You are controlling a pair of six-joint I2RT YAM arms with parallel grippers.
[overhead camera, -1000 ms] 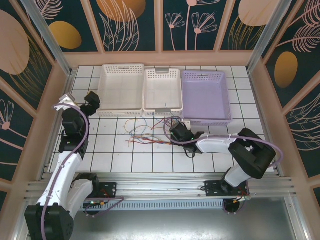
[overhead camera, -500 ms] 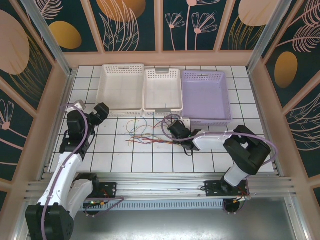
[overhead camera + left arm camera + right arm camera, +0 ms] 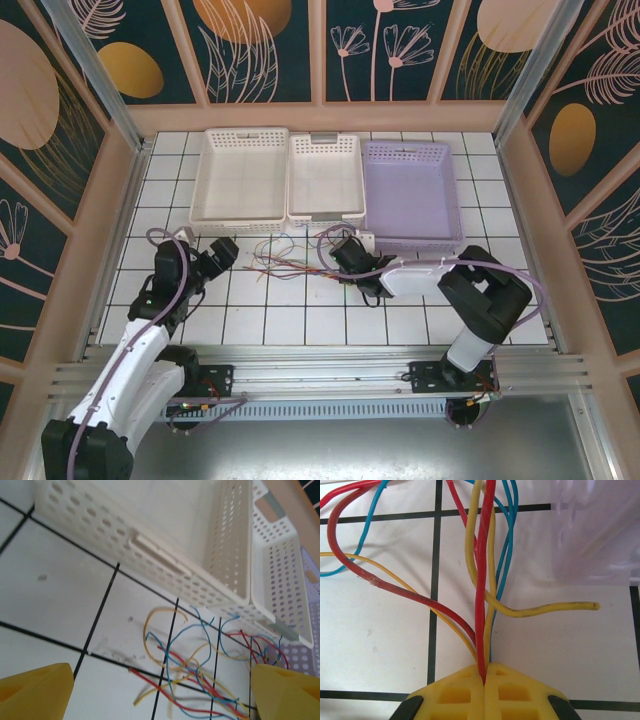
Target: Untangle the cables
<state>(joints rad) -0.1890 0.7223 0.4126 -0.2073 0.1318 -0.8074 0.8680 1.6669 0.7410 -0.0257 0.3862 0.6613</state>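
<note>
The cables (image 3: 290,262), thin red, blue and yellow wires, lie tangled on the white tiles in front of the baskets. My right gripper (image 3: 345,258) is at the tangle's right end. In the right wrist view that gripper (image 3: 484,678) is shut on a red cable (image 3: 482,605), with yellow and blue strands running in beside it. My left gripper (image 3: 222,250) hovers just left of the tangle. Seen from the left wrist, the left gripper (image 3: 160,700) is open, its yellow fingertips (image 3: 35,692) wide apart, with the cables (image 3: 200,665) lying between and ahead of them.
Three baskets stand in a row behind the cables: a white one (image 3: 243,175), a second white one (image 3: 325,180) and a purple one (image 3: 410,190). The purple basket's wall (image 3: 600,530) is close to my right gripper. Wooden walls enclose the table.
My right gripper has shut on the cables and shifted slightly towards the baskets. My left arm has swung down and right, towards the tangle's left end.
</note>
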